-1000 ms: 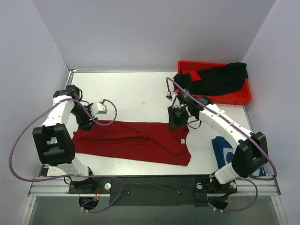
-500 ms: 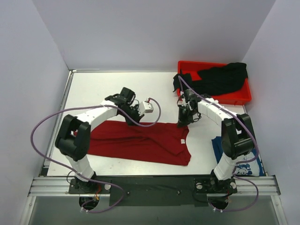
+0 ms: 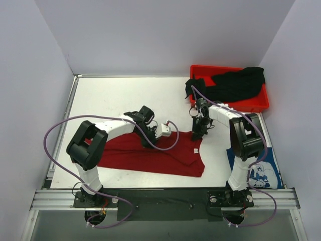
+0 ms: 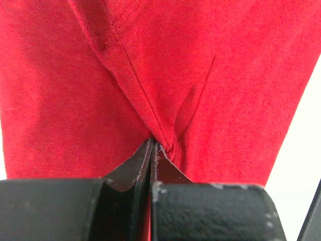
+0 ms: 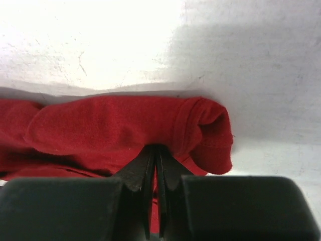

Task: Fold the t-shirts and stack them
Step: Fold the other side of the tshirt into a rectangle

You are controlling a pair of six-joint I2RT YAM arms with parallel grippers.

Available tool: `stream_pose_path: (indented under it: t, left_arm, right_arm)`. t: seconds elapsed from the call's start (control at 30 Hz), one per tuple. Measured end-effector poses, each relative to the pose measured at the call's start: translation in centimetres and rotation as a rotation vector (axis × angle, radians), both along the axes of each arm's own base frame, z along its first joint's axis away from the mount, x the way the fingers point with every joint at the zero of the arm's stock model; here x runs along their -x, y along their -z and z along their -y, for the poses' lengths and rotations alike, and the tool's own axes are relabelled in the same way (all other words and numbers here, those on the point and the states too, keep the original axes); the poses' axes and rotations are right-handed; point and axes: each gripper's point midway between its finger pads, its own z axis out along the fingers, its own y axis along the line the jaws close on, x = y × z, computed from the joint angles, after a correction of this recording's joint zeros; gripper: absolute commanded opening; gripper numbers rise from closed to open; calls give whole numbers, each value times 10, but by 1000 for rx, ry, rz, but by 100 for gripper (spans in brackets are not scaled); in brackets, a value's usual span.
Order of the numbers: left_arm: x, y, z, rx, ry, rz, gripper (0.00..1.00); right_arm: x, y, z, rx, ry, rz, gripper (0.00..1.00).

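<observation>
Dark red t-shirt pinched at two spots on the white counter.

Closest, at the right edge, the blue t-shirt with its white print lies flat, partly hidden by the right arm. Past it, the dark red t-shirt spreads long and wrinkly across the counter, soft knit cloth with stitched seams. The left end effector has its black fingers squeezed tight on a raised seam of the red cloth, near the shirt's middle. The right end effector is squeezed tight too, gripping a rolled, stitched hem at the shirt's far right corner. Farthest back, the black t-shirt lies crumpled over the hard, bright red tray, one end spilling over its left rim.
</observation>
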Motion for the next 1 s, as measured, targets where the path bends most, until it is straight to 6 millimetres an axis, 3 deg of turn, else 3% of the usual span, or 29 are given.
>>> stream_pose_path:
  t: [0.2, 0.33, 0.43, 0.57, 0.7, 0.8, 0.9, 1.0]
  left_arm:
    - [25, 7, -5, -8, 80, -16, 12]
    - [31, 8, -4, -9, 96, -16, 20]
    - [32, 5, -5, -9, 102, -18, 33]
    - [37, -16, -5, 9, 142, -31, 45]
    - [36, -44, 5, 59, 169, -35, 47]
    - [28, -60, 14, 103, 126, -42, 49]
    - [13, -63, 20, 122, 12, -51, 50]
    - [-6, -60, 31, 143, -110, -60, 50]
  right_arm:
    - [-18, 0, -1, -13, 11, -20, 0]
    - [-37, -2, -6, -34, -7, -1, 0]
    - [-44, -4, -6, -28, -34, 26, 0]
    - [-52, -10, -4, -27, -80, 66, 0]
    - [-54, -23, -5, -42, -113, 108, 0]
    - [-44, -44, -3, -59, -114, 153, 2]
    - [-23, -63, 2, -67, -86, 184, 24]
    - [6, -68, 11, -58, -42, 174, 34]
